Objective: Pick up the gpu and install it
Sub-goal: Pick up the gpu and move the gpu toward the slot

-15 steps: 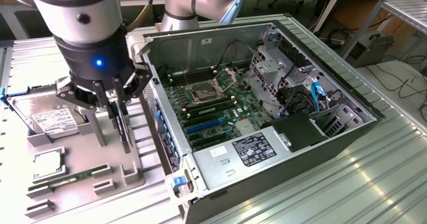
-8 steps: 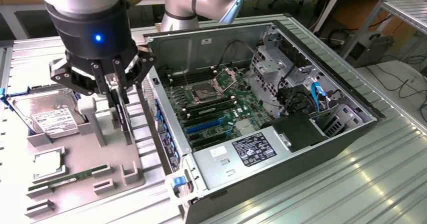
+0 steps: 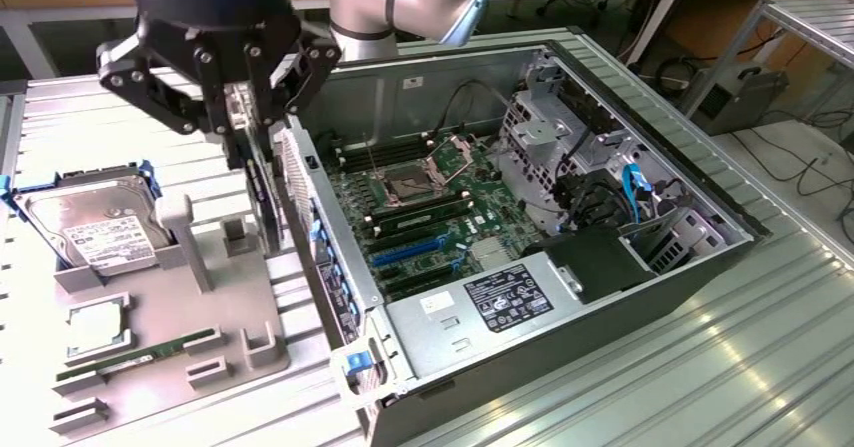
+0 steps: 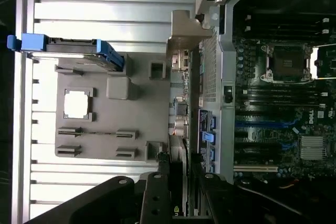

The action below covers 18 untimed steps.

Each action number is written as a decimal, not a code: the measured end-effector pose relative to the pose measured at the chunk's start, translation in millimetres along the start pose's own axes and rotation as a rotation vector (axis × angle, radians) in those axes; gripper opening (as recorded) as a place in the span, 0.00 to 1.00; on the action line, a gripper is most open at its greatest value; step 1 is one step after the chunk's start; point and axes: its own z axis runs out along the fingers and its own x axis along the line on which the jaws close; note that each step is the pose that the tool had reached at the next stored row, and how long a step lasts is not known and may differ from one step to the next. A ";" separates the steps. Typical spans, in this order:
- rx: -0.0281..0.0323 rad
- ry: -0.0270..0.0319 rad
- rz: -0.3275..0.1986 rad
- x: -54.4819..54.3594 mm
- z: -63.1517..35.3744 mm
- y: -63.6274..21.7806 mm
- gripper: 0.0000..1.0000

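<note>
Clamping upright gpu between fingers beside case

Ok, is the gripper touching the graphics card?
Touching: in the exterior view the gripper clamps the top of the graphics card, which hangs below it.

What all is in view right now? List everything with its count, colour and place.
graphics card: one, black, upright, between the holder tray and the computer case
hard drive: one, silver in a blue frame, on the tray at the exterior view's left
processor chip: one, silver, in a tray pocket
memory stick: one, green, on the tray beside the chip
holder tray: one, grey, on the table
computer case: one, black and grey, open, at the exterior view's right
circuit board: one, green, inside the case
table: one, silver, ribbed
robot arm: one, silver-grey, behind the case
end effector: one, black, gripping the graphics card
</note>
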 end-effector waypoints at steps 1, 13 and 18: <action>-0.0003 0.0042 0.000 -4.1 -4.7 -0.1 0.26; -0.0060 0.0371 0.002 -76.1 -15.0 -1.5 0.26; -0.0061 0.0403 0.002 -100.1 -14.0 -2.0 0.26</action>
